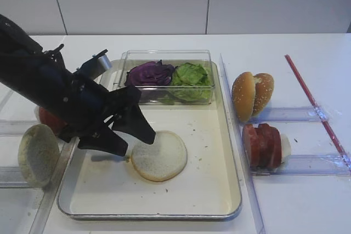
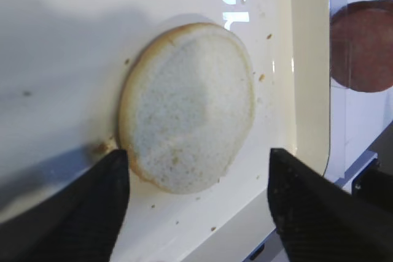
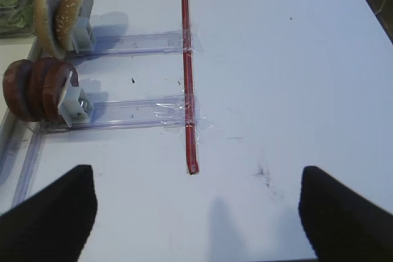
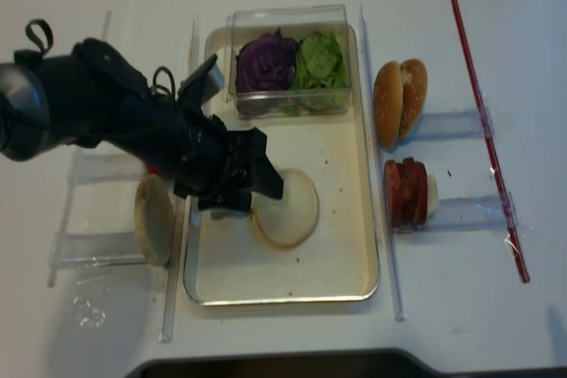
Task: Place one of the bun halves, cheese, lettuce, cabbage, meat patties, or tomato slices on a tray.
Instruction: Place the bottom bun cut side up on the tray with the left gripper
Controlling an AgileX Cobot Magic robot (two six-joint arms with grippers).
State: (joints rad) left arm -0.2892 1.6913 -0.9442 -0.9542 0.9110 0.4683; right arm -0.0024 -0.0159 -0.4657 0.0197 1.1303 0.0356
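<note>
A pale bun half (image 1: 159, 156) lies flat, cut face up, in the middle of the tray (image 1: 203, 187). My left gripper (image 1: 134, 143) hangs open at the bun's left edge; the left wrist view shows its fingers standing wide on either side of the bun half (image 2: 187, 105) without gripping it. In the clear box at the tray's far end, purple cabbage (image 1: 149, 73) sits beside green lettuce (image 1: 191, 75). Meat patties (image 1: 265, 145) stand on edge in a rack right of the tray. My right gripper (image 3: 196, 176) is open over bare white table.
Sesame-seeded bun halves (image 1: 252, 94) stand in the rack behind the patties. Another pale bun half (image 1: 37, 154) stands on edge in a left-side rack, with a reddish slice (image 1: 49, 119) behind my arm. A red strip (image 1: 312, 102) is taped down at the far right.
</note>
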